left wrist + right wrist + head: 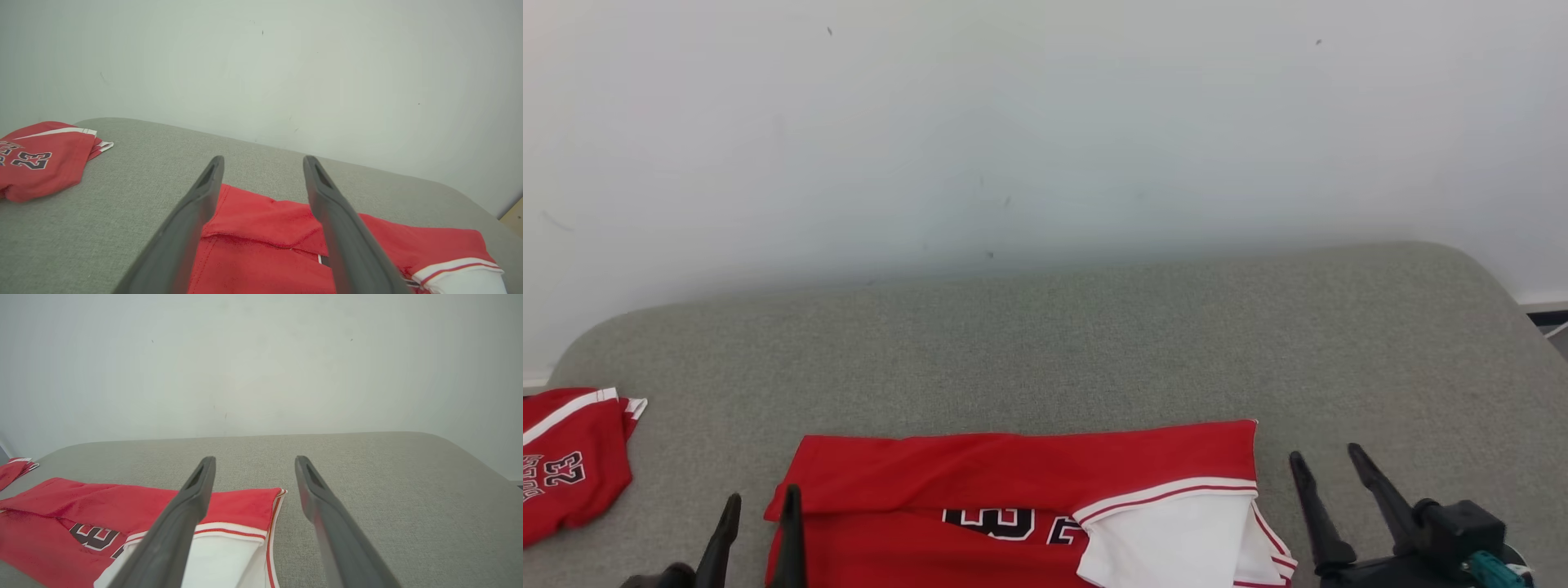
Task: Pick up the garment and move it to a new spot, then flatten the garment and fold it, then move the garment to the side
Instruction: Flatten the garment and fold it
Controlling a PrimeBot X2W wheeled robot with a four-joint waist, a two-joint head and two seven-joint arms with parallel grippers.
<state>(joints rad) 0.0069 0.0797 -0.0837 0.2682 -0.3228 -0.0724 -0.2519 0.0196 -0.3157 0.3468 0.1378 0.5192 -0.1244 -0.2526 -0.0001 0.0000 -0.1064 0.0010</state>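
The garment [1013,482] is a red jersey with black numbers and white, red-striped trim, lying partly folded on the grey padded surface at the near middle of the head view. Its far edge is folded over toward me, and a white panel shows at its right end. My left gripper [761,505] stands open at the garment's left edge, holding nothing; the left wrist view shows the garment [265,228] between and below its fingers. My right gripper [1327,457] is open just right of the garment, empty. The garment [102,514] lies left of it in the right wrist view.
A second red jersey [568,465] with the number 23 lies crumpled at the far left edge of the grey surface [1094,343]. A pale wall rises behind. The surface's rounded corners fall away at the back left and back right.
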